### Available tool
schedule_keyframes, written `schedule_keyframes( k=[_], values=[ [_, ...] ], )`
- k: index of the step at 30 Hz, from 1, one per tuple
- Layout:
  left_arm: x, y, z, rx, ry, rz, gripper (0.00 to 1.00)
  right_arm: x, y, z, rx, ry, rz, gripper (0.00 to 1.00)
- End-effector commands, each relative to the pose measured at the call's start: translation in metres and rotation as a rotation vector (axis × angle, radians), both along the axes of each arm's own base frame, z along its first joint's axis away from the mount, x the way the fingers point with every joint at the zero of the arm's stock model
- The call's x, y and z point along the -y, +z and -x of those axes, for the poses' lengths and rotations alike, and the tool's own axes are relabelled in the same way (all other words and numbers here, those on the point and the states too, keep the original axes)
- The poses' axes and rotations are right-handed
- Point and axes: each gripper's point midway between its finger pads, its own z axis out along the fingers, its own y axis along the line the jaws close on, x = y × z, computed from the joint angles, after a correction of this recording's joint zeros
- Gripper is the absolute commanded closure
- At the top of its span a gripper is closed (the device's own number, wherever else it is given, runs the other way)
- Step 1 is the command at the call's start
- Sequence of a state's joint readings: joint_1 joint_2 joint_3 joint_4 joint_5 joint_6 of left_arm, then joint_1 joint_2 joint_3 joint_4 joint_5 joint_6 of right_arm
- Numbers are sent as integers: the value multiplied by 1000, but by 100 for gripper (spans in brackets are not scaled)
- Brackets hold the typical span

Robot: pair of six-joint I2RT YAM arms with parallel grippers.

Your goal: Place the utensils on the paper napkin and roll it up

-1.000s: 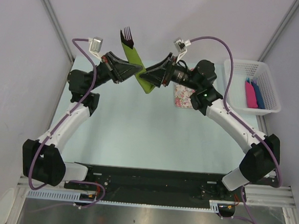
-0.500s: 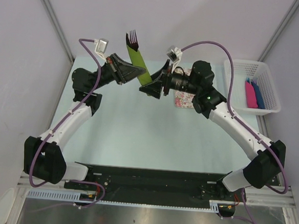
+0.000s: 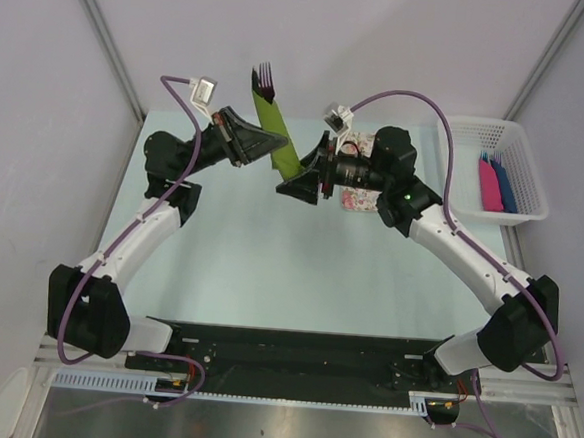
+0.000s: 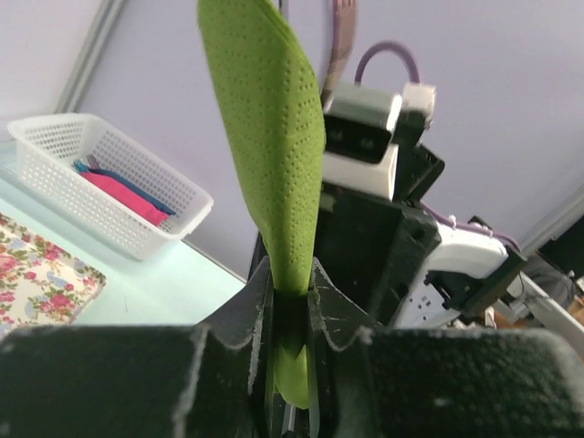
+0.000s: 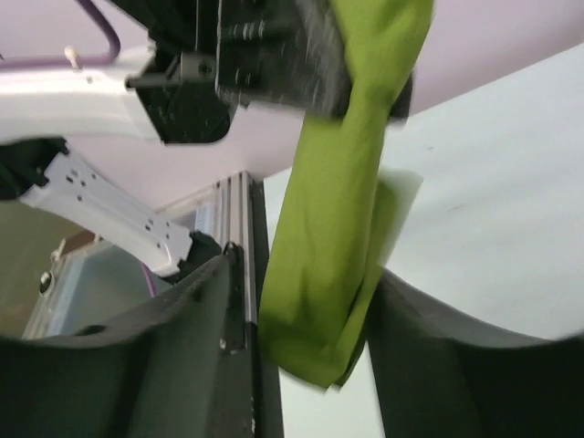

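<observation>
The paper napkin is an olive-green roll held up in the air, nearly upright and leaning left at the top. Dark fork tines of the utensils stick out of its upper end; the rest of the utensils is hidden inside. My left gripper is shut on the roll's middle; in the left wrist view the napkin rises from between the pinched jaws of the left gripper. My right gripper stands open around the roll's lower end, and the napkin hangs between the fingers of the right gripper.
A pink-and-white floral mat lies on the table under the right forearm. A white basket at the back right holds pink and blue flat pieces. The left wrist view also shows the basket and mat.
The roll has swung from a steep slant to nearly upright and shifted right with the left gripper. The right gripper slid down to the roll's lower end and its jaws came apart.
</observation>
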State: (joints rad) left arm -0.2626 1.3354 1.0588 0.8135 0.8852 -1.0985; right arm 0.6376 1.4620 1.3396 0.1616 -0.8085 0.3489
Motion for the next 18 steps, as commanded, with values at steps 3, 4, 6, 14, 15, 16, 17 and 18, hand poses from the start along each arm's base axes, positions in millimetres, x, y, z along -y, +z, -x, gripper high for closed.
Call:
schedule_keyframes(
  k=[3,4,6,14,15,16,17,18],
  values=[
    [-16,49,-2,139,100,82,100,31,5,8,47,-41,46,28],
    [-16,48,-1,137,97,79,100,39,17,5,110,-95,41,26],
    [-16,44,0,132,96,68,100,53,16,-5,201,-171,89,24],
    [-14,37,2,145,88,52,100,77,64,-9,450,-357,52,41],
    [-13,38,4,150,83,52,100,76,66,-9,451,-361,47,46],
    [-12,39,5,154,76,54,100,75,66,-9,409,-359,34,55],
    [-11,40,7,162,70,55,100,73,65,-14,372,-360,32,58],
    [-11,41,8,168,69,57,100,71,65,-14,320,-338,18,60]
  ],
)
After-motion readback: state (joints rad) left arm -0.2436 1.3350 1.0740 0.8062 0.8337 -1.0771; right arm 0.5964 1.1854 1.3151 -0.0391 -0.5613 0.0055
